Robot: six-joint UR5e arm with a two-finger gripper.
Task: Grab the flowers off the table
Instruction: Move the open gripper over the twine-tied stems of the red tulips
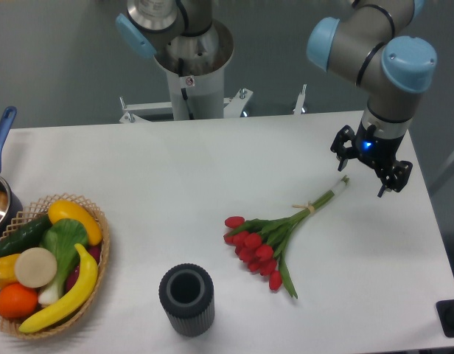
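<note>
**Gripper above the stem ends, flowers lying on the table**

We see the flowers (275, 236) lying flat on the white table (175, 169), right of centre; the red heads cluster toward the near side, and the green stems run up and to the right, tied with a pale band partway along; the cut ends point toward the gripper (365, 175). We find the gripper at the far right of the table, just beside the stem tips and apart from them; its dark fingers are spread wide with nothing between them, and a blue light glows on its body. A dark ribbed cylindrical vase (186, 299) stands upright near the front edge, left of the flowers; a wicker basket (94, 258) of fruit and vegetables sits at the left edge; a blue-handled pot (0, 184) shows behind it.
</note>
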